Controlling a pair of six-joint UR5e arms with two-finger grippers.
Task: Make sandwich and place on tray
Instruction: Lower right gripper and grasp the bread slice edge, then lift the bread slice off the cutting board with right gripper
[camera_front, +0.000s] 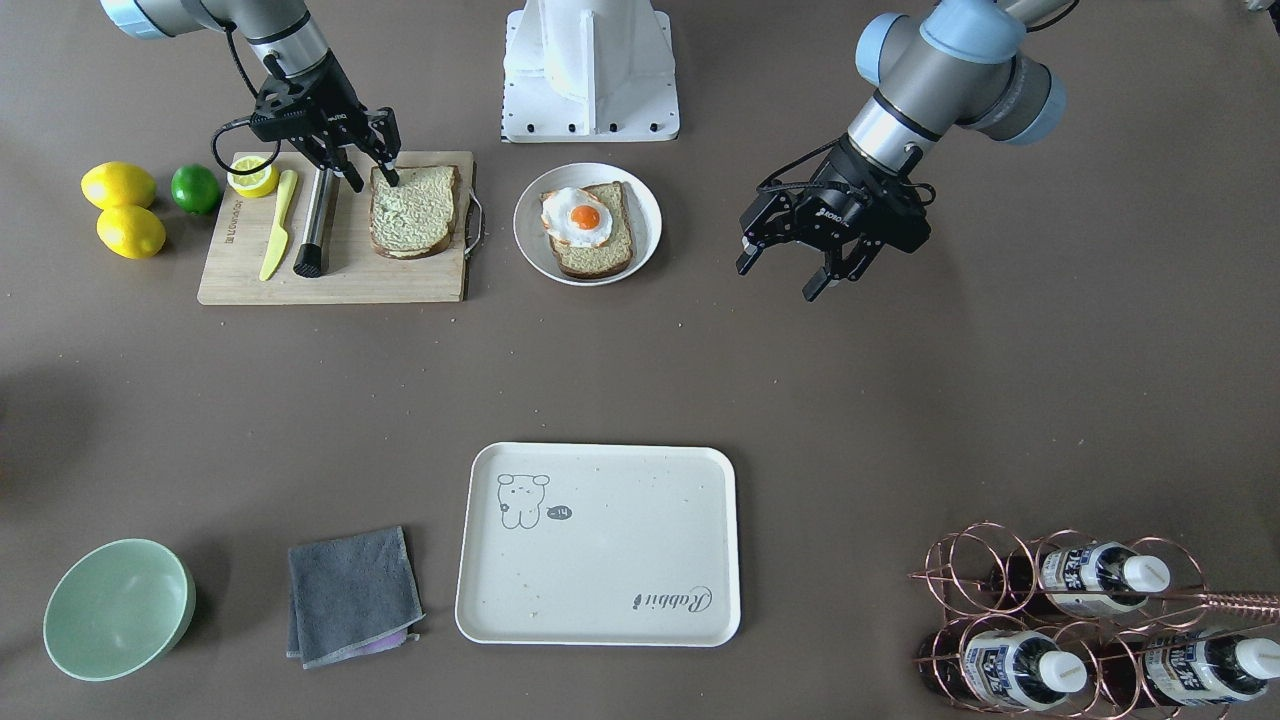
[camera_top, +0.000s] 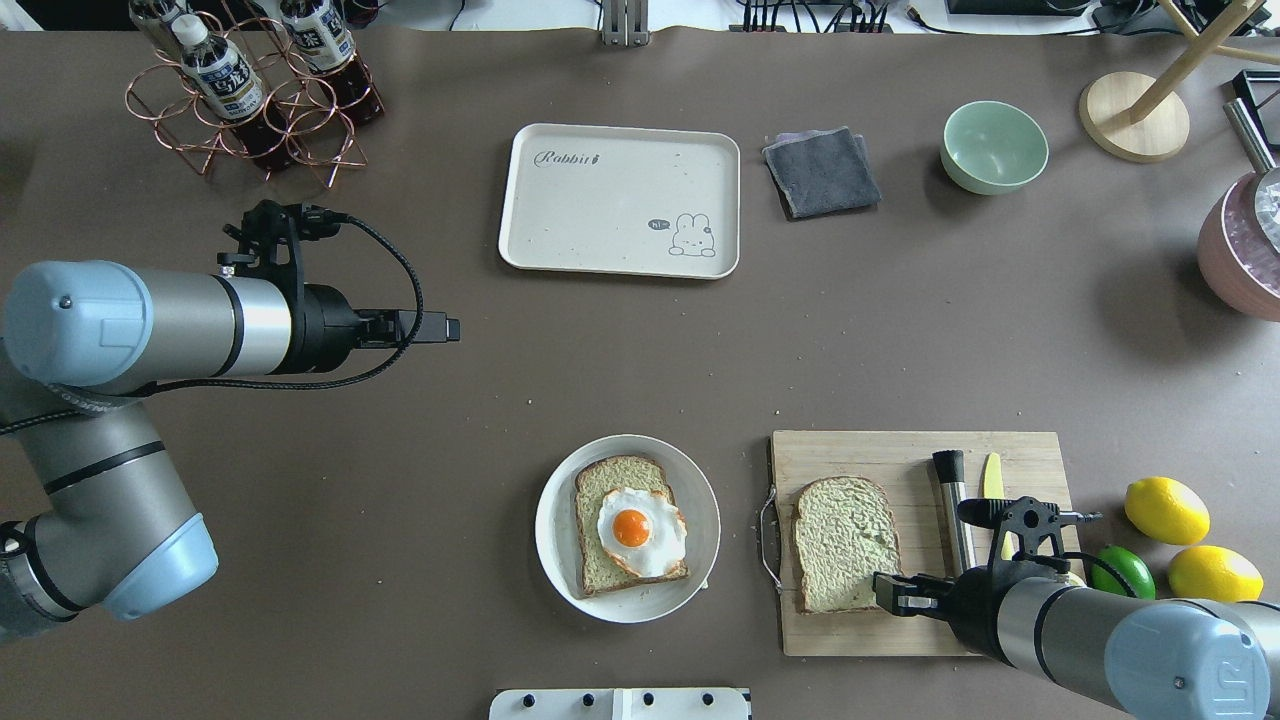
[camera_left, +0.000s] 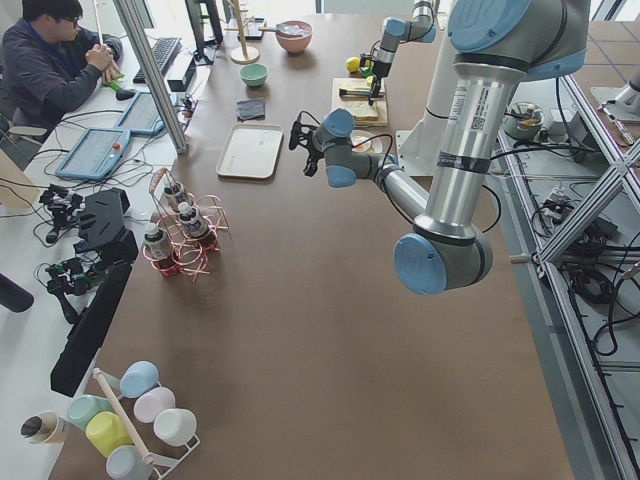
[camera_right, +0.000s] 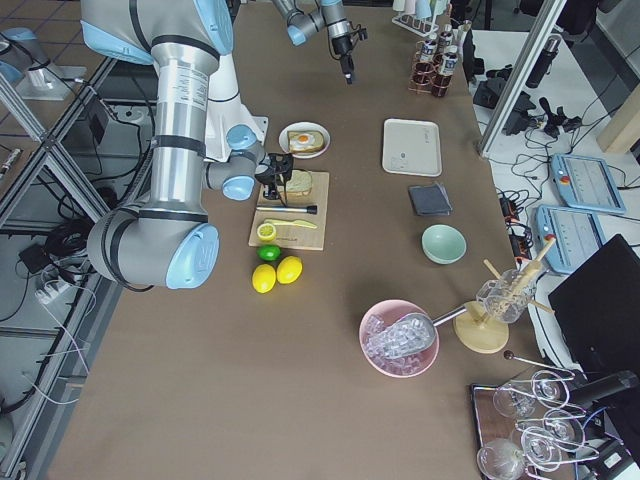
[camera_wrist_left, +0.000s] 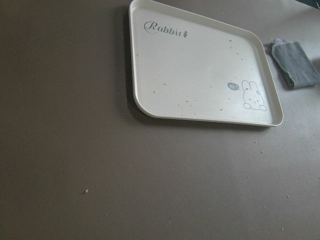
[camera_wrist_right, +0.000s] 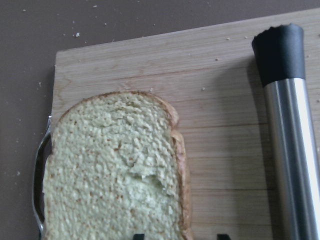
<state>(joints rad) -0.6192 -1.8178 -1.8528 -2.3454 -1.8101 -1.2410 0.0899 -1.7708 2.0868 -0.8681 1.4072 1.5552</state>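
- Front view: my right hand (camera_front: 375, 184) is down at a corner of the bread slice (camera_front: 415, 210) on the board (camera_front: 340, 275), jaws parted. My left hand (camera_front: 777, 281) hangs over the bare counter (camera_front: 900, 420), jaws apart and holding nothing. The second slice (camera_front: 595, 258) lies on the plate (camera_front: 646, 220) with the egg (camera_front: 580, 215) on top. The tray (camera_front: 600, 570) sits well apart from both, towards the operators' side.
- Overhead: the right hand is at the bread slice's corner nearest the robot. A steel tool (camera_top: 958, 520) and a yellow knife (camera_top: 992, 480) lie beside that slice on the board.
- Left wrist: I see the tray, speckled with crumbs, and a grey cloth (camera_wrist_left: 297, 67) near its end.
- Right wrist: two fingertips (camera_wrist_right: 223, 237) show at the bottom edge, spread apart. One is over the bread slice, the other over the board, and the crust lies between them.
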